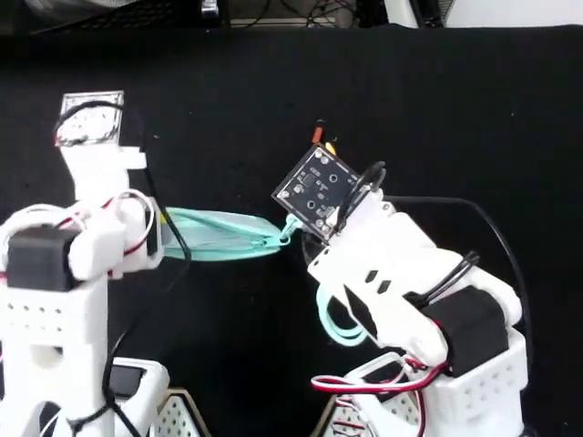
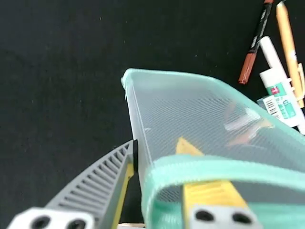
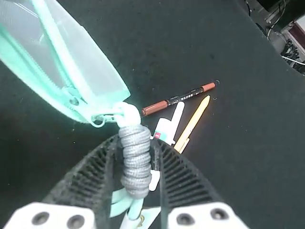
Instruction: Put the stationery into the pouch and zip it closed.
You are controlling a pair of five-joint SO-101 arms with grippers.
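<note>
Seemingly light and floppy, the pouch (image 1: 223, 235) wants holding at both ends: left gripper (image 2: 157, 143) sits open around its wall, right gripper (image 3: 136, 139) clamps the grey coiled pull (image 3: 134, 160).

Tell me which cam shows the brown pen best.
Right wrist view: the brown pen lies full length on the black table. Left wrist view cuts one end at the frame edge. High view gives a reddish tip past the right arm's camera board.
</note>
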